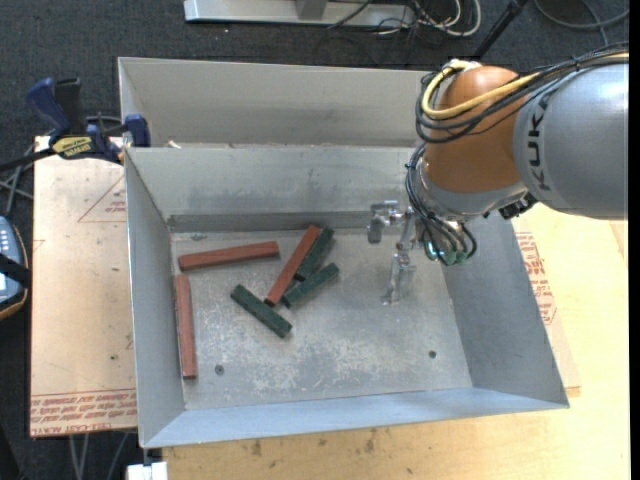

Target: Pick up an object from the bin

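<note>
The gripper [392,253] hangs over bare floor in the right half of the bin [330,368], its fingers spread with nothing between them. The nearest pieces are a tilted red-brown bar [297,264] lying across some dark green bars [315,280]. They sit toward the bin's middle, near the fingers but apart from them. Closing here would probably catch nothing. At that crossed cluster, a finger might land on a bar and skid it aside, or pinch two together.

free: bin floor [400,353] right, front | obstacles: stick heap [298,273] left-centre
</note>
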